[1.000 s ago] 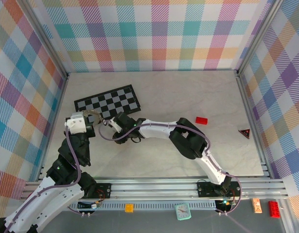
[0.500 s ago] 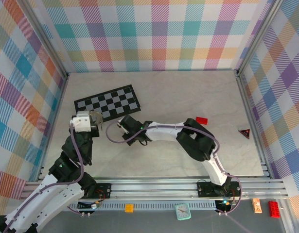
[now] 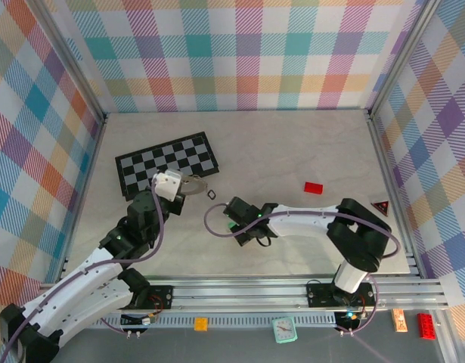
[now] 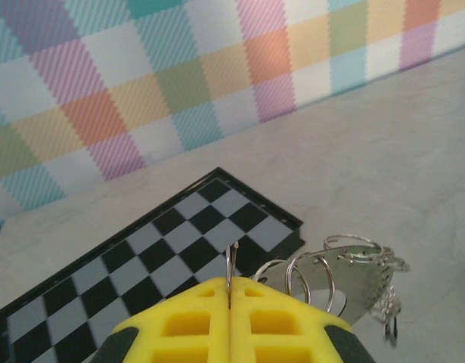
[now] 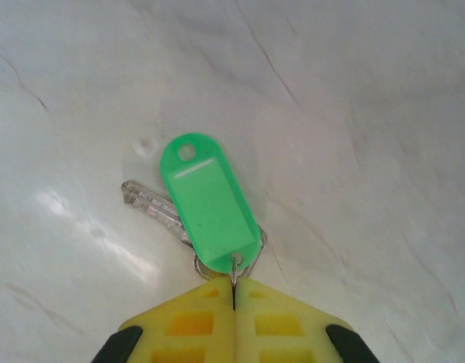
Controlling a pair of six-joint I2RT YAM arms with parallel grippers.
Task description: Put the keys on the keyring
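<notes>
Right wrist: green key points up-left, away from right gripper

The left gripper grips the keyring just beside the near right corner of the chessboard. A small metal loop sits at the ring's right side. The right gripper, near table centre, is closed on the green key. A red brick lies well apart, farther right
</notes>
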